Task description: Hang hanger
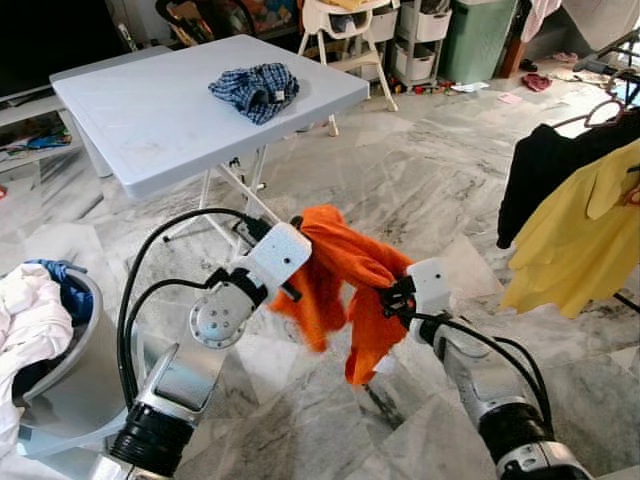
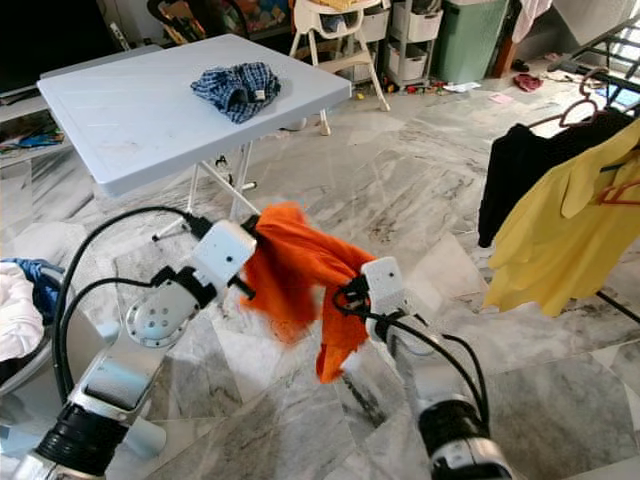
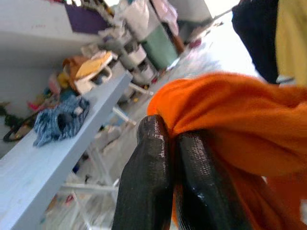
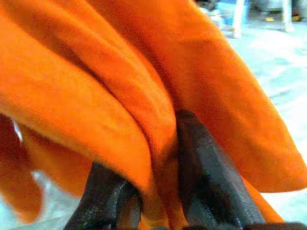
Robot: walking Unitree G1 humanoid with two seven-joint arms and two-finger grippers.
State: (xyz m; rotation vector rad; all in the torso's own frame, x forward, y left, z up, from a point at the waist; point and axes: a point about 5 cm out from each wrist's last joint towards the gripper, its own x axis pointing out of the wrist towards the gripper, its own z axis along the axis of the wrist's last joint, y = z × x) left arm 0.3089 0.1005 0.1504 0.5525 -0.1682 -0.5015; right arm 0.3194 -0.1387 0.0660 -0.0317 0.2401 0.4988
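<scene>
An orange garment (image 1: 340, 275) hangs between my two grippers above the marble floor. My left gripper (image 1: 298, 262) is shut on its left part; in the left wrist view the black fingers (image 3: 158, 182) press together against the orange cloth (image 3: 249, 120). My right gripper (image 1: 392, 296) is shut on the right part, with cloth (image 4: 120, 86) bunched between its fingers (image 4: 201, 172). No hanger can be made out in the garment. At the far right a black shirt (image 1: 550, 165) and a yellow shirt (image 1: 575, 240) hang on a rack.
A light blue folding table (image 1: 150, 110) with a blue checked cloth (image 1: 256, 88) on it stands ahead on the left. A laundry basket (image 1: 60, 380) with white clothes sits at my lower left. A high chair (image 1: 350, 30), drawers and bins stand at the back.
</scene>
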